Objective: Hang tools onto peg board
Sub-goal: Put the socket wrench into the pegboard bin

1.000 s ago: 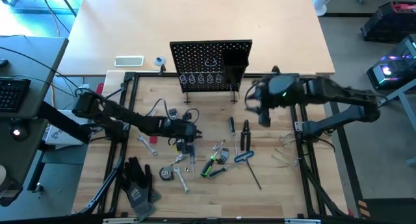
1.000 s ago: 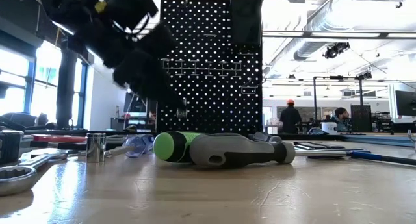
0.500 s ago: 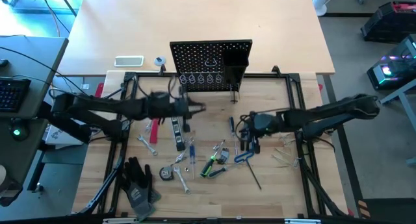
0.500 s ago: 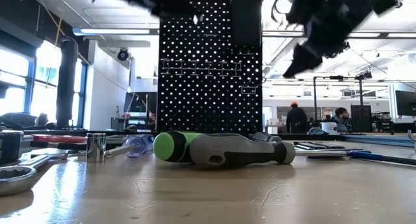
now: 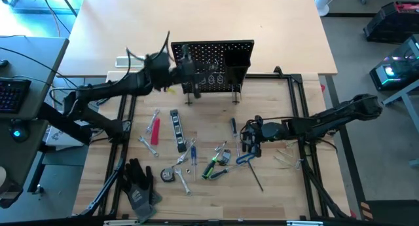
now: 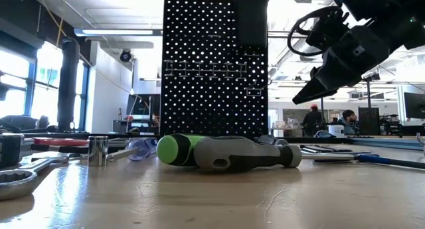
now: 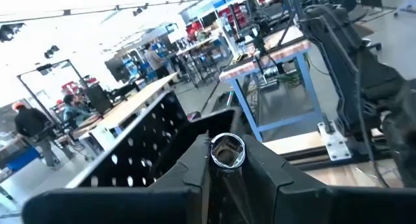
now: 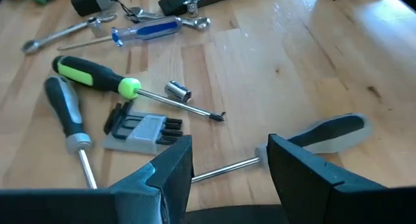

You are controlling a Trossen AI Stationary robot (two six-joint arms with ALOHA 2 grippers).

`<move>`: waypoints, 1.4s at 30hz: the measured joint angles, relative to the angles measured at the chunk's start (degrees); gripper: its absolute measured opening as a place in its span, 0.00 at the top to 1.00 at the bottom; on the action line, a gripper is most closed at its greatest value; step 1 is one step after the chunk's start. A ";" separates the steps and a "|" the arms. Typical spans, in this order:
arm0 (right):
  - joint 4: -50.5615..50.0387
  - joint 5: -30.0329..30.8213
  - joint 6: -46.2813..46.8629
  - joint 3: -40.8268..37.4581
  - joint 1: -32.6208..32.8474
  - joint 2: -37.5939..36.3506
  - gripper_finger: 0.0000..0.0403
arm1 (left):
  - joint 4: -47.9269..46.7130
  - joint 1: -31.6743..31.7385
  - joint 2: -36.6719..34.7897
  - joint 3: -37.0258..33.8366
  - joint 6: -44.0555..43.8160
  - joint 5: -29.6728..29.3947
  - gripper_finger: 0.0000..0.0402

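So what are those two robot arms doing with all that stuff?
They are hanging hand tools on the black peg board. The left arm's tool grips a small silver socket and holds it up by the board's left side. The right arm's tool is open, low over the wooden table, with a grey-handled screwdriver just under it. Most of the tools lie loose on the table, near black gloves.

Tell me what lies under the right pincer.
Under the open right pincer lies a grey-handled screwdriver, its thin shaft crossing the gap between the fingers on the wooden table. The shaft's far end is covered by one finger.
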 joint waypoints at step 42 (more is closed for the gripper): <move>3.00 2.70 -3.33 0.00 0.32 0.02 0.53 | -26.39 6.28 20.84 32.86 -0.66 3.55 0.73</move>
